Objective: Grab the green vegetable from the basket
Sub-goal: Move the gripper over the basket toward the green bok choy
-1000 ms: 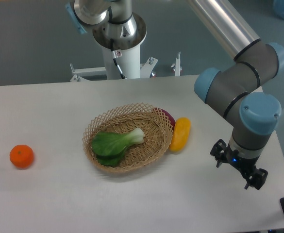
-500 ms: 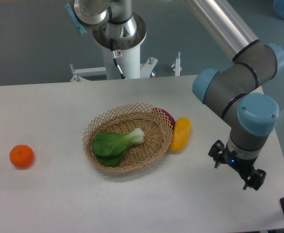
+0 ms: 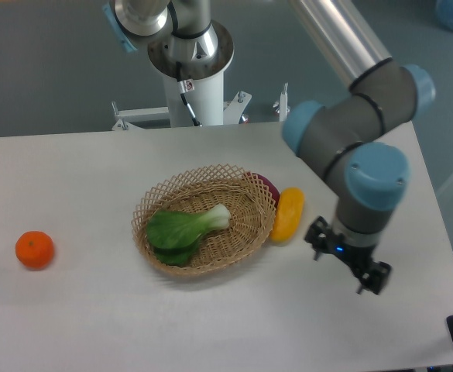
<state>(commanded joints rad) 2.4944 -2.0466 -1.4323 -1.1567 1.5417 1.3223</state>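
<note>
having shifted left toward the basket (image 3: 204, 225) since a moment ago, the gripper (image 3: 347, 263) hovers over the table right of it, holding nothing, fingers apart. the green vegetable (image 3: 184, 230) lies unmoved inside the basket.

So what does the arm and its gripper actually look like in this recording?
The arm has silver-grey metal tube links, dark grey joint housings and light blue round end caps. Its white cylindrical base pedestal stands behind the table, with a thin black cable running down it. The gripper is small, black and boxy, with a tiny blue light on it.
</note>
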